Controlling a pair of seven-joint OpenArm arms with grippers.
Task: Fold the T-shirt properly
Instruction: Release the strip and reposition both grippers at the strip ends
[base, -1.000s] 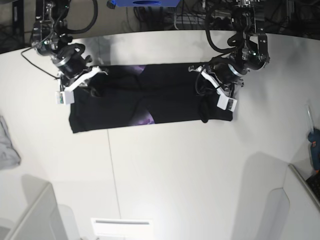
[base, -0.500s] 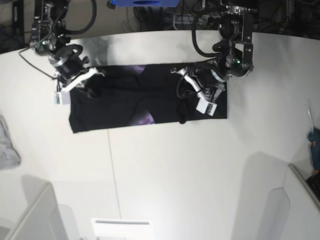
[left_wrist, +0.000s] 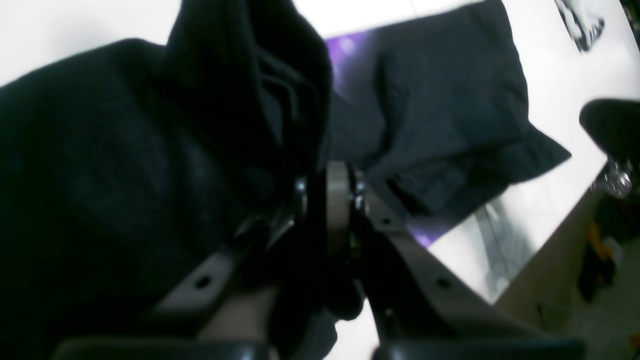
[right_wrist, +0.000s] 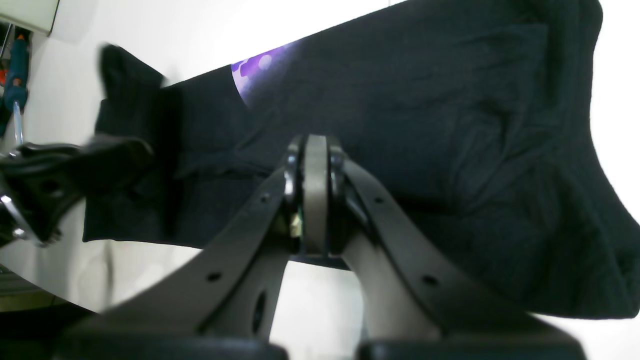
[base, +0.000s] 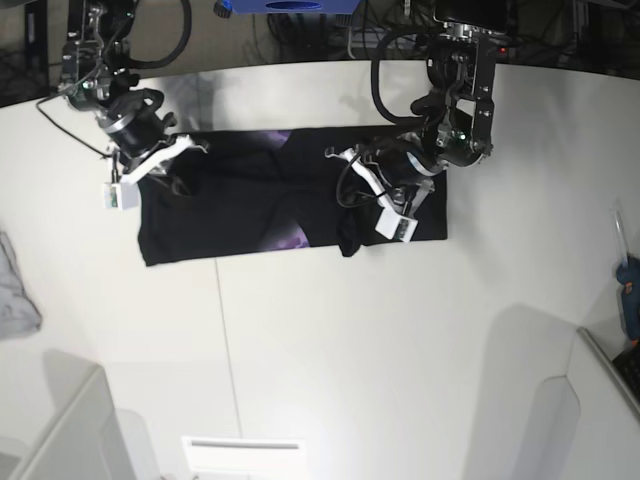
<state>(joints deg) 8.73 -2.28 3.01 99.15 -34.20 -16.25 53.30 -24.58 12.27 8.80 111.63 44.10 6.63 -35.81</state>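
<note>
Lying flat across the far part of the table (base: 330, 340), the T-shirt (base: 240, 205) is acting soft, light and floppy. Your left gripper (left_wrist: 327, 200) is pinching a bunched right end. Your right gripper (right_wrist: 310, 200) is pressed together at the left end. Grab edges, not the middle.

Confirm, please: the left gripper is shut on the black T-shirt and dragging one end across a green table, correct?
Not quite: the table is white, not green, as the base view shows. The left gripper is shut on the black T-shirt, carrying one end over it.
</note>
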